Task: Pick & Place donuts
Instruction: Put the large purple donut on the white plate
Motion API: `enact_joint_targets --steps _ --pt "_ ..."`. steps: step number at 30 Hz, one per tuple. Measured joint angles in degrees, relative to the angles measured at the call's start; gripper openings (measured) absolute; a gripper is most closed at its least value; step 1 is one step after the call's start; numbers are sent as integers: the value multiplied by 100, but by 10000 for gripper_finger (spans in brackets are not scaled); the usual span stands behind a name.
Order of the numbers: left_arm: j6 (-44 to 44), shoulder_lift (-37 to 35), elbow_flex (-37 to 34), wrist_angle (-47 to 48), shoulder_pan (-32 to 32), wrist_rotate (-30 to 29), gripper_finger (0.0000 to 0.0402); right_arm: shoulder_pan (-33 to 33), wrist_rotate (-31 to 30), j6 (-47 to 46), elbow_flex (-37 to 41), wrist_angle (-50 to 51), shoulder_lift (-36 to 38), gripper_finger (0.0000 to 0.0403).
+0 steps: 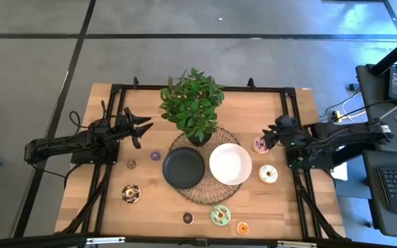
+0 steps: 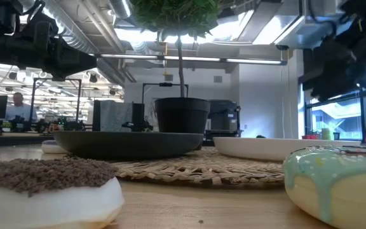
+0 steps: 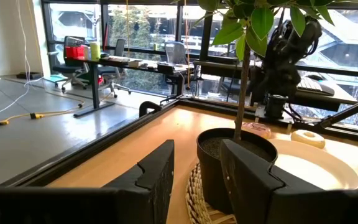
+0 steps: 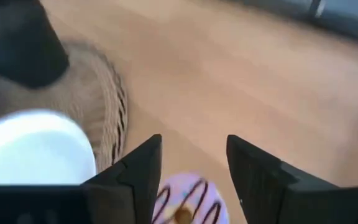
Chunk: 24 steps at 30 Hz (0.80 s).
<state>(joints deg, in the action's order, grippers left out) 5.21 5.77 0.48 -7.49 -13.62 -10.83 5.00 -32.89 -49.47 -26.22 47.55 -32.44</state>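
A: Table (image 1: 109,200) of pale wood, black rails along its sides. At centre, a round woven straw mat (image 1: 202,195). On it, a leafy green plant in a black pot (image 1: 193,103) at the back edge, a round black plate (image 1: 183,168) and a round white plate (image 1: 230,164) side by side in front, both bare.

B: Arms?

A: Left arm hovers well above the table's left side, its tool (image 1: 143,125) pointing toward the plant, fingers spread, nothing between them. Right arm reaches in from the right; right tool (image 1: 267,138) sits above the pink ring donut with dark stripes (image 1: 260,145), just right of the mat. Right wrist view: fingers (image 4: 135,171) parted, the donut seen in the gap below, not gripped.

B: Other donuts?

A: All on bare wood around the mat. Cream ring donut with sprinkles (image 1: 268,173) right of the white plate. Green-iced ring donut (image 1: 220,215) at the mat's front edge, orange one (image 1: 242,228) just beside it to the right. Small dark brown one (image 1: 188,218) left of the green. Brown-topped white donut (image 1: 130,193) front left. Small brown ring (image 1: 131,164) and small purple ring (image 1: 155,156) between the left tool and the black plate.
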Motion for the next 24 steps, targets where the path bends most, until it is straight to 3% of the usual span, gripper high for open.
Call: enact_joint_targets --steps 7,24 --pt "0 0 0 2 2 -1 127 -679 1349 -26 0 157 -827 182" --pt "0 -1 0 2 1 0 127 -1207 2097 33 0 264 -2081 182"
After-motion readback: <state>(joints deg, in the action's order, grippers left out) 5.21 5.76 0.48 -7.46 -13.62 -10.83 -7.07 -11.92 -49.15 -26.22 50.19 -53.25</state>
